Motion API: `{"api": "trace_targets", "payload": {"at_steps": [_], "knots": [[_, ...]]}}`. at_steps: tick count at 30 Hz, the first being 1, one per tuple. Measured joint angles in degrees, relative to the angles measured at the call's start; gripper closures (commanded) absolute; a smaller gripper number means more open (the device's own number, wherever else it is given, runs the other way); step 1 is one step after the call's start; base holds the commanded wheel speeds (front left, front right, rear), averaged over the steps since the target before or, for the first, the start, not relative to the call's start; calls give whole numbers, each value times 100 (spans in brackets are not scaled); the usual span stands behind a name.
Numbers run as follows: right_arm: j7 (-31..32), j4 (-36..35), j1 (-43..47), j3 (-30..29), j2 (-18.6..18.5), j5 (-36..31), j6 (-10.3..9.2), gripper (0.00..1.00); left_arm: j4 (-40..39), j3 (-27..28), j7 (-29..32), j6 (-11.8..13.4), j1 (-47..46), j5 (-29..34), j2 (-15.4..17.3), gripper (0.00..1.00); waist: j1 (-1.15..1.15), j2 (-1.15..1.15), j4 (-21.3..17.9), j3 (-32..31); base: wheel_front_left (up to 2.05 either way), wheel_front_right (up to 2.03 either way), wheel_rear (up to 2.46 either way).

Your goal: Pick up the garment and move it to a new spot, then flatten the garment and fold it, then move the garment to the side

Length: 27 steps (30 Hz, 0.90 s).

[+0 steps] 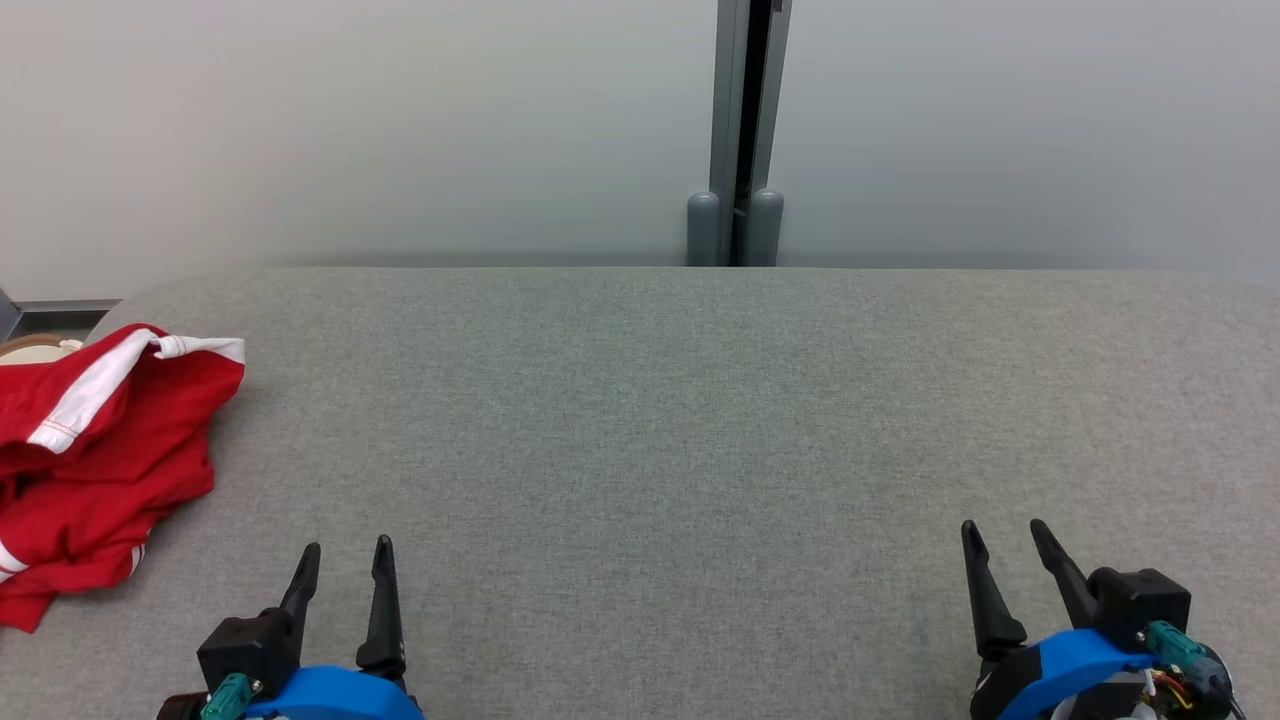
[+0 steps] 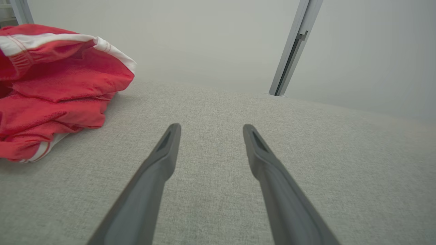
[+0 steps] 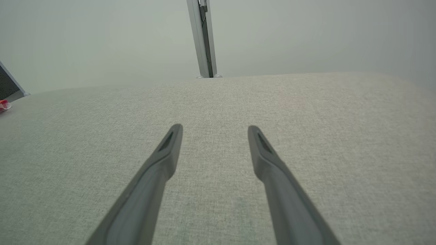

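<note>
Red garment (image 1: pixel 100 470) crumpled at my far left.
Left gripper (image 1: pixel 347 545) and right gripper (image 1: pixel 1002 525) sit over the grey worktop (image 1: pixel 640 420), jaws spread, empty.

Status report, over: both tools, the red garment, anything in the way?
Left tool open, empty. Right tool open, empty. Red garment crumpled, far left of table, untouched. Nothing blocking left tool's path.

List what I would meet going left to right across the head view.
garment → left claw → post at the far wall → right claw
</note>
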Motion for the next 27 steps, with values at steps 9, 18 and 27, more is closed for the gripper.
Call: {"api": "trace_targets", "payload": {"at_steps": [9, 18, 27], "knots": [[-77, 107, 12, -71, 3, -264, 0, 0, 44, 105, -102, 3, 38, 338, -18, 0, 0, 0, 14, -21, 0, 0, 0], [-175, 127, 25, -98, 2, -521, 0, 0, 62, 126, -182, 34, 110, 615, -25, 0, 0, 0, -1, -22, 0, 0, 0], [-179, 103, 27, -80, 2, -523, 0, 0, 76, 76, -183, 89, 90, 520, -30, 0, 0, 0, 236, 22, 0, 0, 0]]}}
